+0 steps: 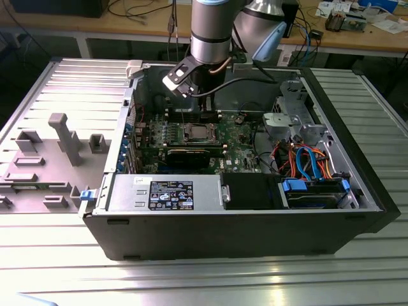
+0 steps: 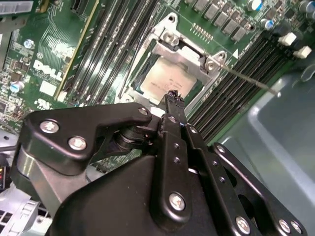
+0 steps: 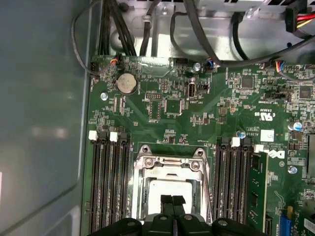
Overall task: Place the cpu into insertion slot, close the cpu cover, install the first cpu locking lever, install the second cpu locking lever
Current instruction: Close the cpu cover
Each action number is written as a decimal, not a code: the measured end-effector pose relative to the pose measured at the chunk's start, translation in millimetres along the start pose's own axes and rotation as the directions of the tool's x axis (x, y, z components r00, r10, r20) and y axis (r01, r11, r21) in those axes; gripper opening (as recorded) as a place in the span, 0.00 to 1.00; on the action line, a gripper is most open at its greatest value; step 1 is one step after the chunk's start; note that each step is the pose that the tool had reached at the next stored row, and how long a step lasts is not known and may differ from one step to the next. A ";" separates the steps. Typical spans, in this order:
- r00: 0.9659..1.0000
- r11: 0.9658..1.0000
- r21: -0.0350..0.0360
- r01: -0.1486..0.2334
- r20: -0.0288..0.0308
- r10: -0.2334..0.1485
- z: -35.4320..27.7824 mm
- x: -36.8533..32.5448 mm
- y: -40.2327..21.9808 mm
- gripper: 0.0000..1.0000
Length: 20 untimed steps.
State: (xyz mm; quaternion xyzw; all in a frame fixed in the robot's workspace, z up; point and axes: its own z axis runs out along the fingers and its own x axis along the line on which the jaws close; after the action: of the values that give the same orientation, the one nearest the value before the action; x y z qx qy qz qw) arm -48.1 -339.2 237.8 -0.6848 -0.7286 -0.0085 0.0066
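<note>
The cpu [image 2: 165,81] lies flat in the insertion slot [image 1: 199,132] on the green motherboard, its dull silver top showing. The cpu cover [image 3: 167,164] is down around the chip as a silvery frame, seen in both wrist views. A thin metal locking lever [image 2: 246,78] sticks out from one corner of the socket across the memory slots. My gripper [image 3: 172,200] hangs just above the chip's edge, its two black fingertips [image 2: 173,96] pressed together with nothing between them.
Black memory slots [image 3: 108,187] flank the socket on both sides. Cable bundles [image 3: 197,34] run along the case wall behind the board. The power supply [image 1: 169,193] and blue drive cage [image 1: 312,191] fill the case front. A grey fixture [image 1: 64,137] stands at the exterior view's left.
</note>
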 end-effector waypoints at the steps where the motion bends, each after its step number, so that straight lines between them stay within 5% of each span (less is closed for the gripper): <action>1: 1.000 1.000 0.000 0.001 -0.002 -0.001 1.2 0.1 -3.6 0.11; 3: 1.000 1.000 0.000 0.001 -0.002 -0.001 3.7 0.9 -15.6 0.11; 7: 1.000 1.000 0.000 0.001 -0.002 -0.001 9.7 1.4 -27.1 0.11; 19: 1.000 1.000 0.004 0.001 -0.002 -0.001 31.7 1.2 -31.5 0.11; 20: 1.000 1.000 0.004 0.001 -0.002 -0.001 27.1 1.3 -31.4 0.11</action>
State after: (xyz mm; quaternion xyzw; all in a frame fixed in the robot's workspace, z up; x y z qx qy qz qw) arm -79.5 -339.3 210.6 -0.6844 -0.7290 -0.0078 0.0087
